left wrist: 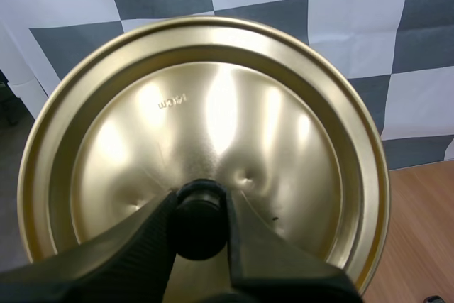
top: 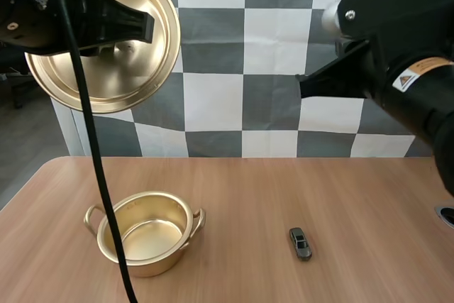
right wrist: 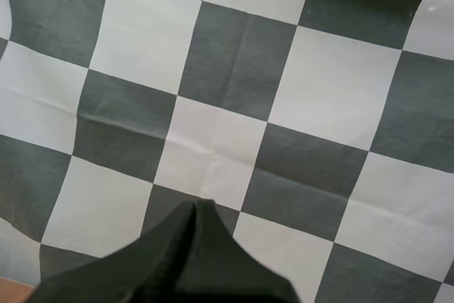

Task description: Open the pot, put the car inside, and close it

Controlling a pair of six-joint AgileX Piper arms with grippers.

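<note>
Left end effector [left wrist: 201, 204] is clamping the small black round knob [left wrist: 200, 226] of the round gold metal lid [left wrist: 213, 104]. One black finger [left wrist: 142, 243] is pressing on each side of the knob, so the jaws are standing only a knob's width apart and pinching tight. The lid is hanging high in the air, tipped up nearly on edge, with its knob side facing the high camera. It is sitting well above the light brown wooden counter [top: 284, 189], up over the counter's left part, and not touching the pot.

Shallow round gold metal pot [top: 152, 264] with two small side handles is standing upright and uncovered on the counter, left of the middle, with its shiny bare bottom showing.

Small dark grey toy car [top: 300, 243] is lying on the counter to the right of the pot, well apart from it, outside the pot, with its long axis running roughly toward the camera. Nothing is touching it.

Right end effector [top: 303, 86] is hovering high over the right part of the counter, well above the car, and pointing toward the left arm's side. In the right wrist view its fingers are lying together as one dark wedge, fully closed and gripping nothing.
</note>
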